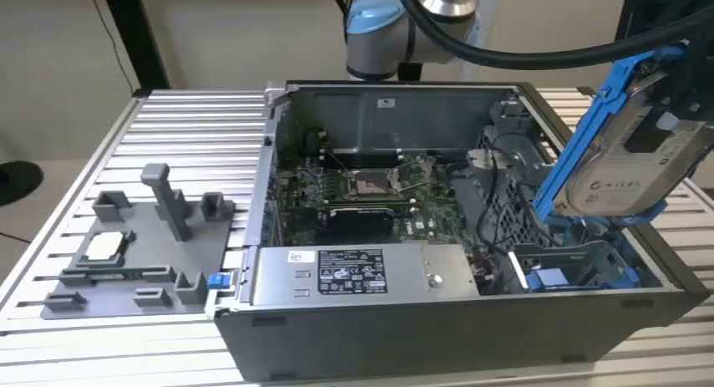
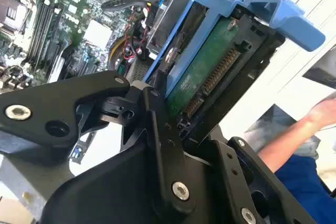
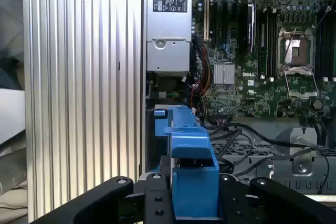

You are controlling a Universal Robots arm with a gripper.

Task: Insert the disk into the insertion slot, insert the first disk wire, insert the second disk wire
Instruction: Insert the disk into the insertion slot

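The disk (image 1: 624, 165), silver-grey with a white label in a bright blue carrier, hangs steeply tilted over the front corner of the open computer case at the exterior view's right. My gripper (image 1: 678, 99) is shut on its upper end. In the first wrist view my black fingers (image 3: 229, 184) clamp the blue carrier (image 3: 191, 163) from both sides. The second wrist view shows the disk's green circuit board (image 2: 202, 74) and connector facing the camera. The insertion slot (image 1: 574, 266), a grey bay with blue plastic parts, lies just below the disk's lower edge. Black cables (image 1: 491, 207) lie loose beside it.
Inside the case sit the motherboard (image 1: 357, 186) and a grey labelled power-supply box (image 1: 346, 274). A grey fixture plate (image 1: 134, 253) with upright pegs rests on the ribbed metal table (image 1: 190, 124) at the exterior view's left. A person's hand (image 2: 320, 114) is near the table edge.
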